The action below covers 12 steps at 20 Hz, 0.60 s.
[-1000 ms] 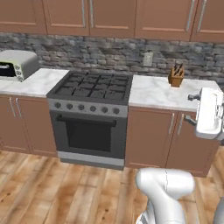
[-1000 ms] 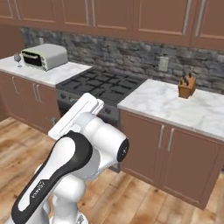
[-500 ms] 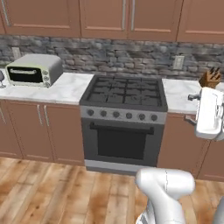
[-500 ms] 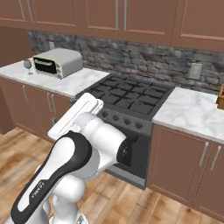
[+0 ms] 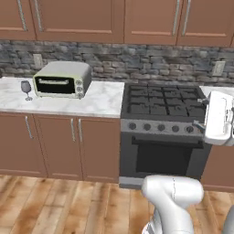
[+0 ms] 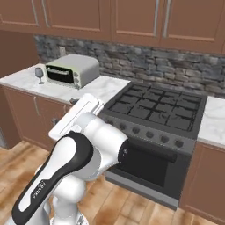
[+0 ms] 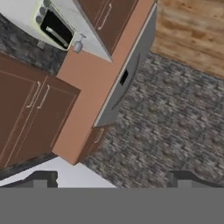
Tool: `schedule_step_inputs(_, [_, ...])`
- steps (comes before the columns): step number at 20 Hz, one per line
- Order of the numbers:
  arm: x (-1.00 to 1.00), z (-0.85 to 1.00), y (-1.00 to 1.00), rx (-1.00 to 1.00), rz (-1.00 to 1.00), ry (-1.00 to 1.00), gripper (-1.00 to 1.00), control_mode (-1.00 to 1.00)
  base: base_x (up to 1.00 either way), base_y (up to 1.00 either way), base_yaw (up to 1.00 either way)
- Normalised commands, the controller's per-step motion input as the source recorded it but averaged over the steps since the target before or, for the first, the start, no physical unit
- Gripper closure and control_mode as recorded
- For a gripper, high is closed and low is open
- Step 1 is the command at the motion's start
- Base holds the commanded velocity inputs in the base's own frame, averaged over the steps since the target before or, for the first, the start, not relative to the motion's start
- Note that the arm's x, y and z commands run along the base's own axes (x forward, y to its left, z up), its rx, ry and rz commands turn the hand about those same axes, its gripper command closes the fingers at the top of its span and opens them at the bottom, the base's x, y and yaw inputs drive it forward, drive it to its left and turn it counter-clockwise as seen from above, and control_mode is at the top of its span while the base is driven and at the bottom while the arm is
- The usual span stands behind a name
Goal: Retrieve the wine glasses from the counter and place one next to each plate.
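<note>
The gripper stands wide open and holds nothing; its two dark finger tips rise far apart at the bottom of the hand view. The hand is raised near the front of the stove, folded close to the robot's body.

One wine glass stands upright on the counter, far to the left of the gripper and beyond it, just beside the left end of the toaster oven but not touching it. In the right base view the same glass is seen at the far left end of the marble top. In the hand view it appears small and rolled over, near the toaster oven, so the hand is not yet aimed at it.

The step in hand seems to be the approach: the robot must still come closer to the glass before any reach. To do it well, the base should stop in front of the left cabinets, so the arm does not stretch sideways. Then the open jaws should come level to the bowl or the stem from the free side, away from the toaster oven, and close gently, because a thin stemmed glass may tip easily.
</note>
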Motion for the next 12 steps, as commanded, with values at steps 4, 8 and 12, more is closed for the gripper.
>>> schedule_step_inputs(4, [0.00,0.00,0.00,0.00,0.00,0.00,-1.00,1.00,0.05,1.00,-0.18])
schedule_step_inputs(8, [0.00,0.00,0.00,0.00,0.00,0.00,-1.00,1.00,0.03,1.00,-0.32])
schedule_step_inputs(12, [0.00,0.00,0.00,0.00,0.00,0.00,-1.00,1.00,0.00,1.00,-0.31])
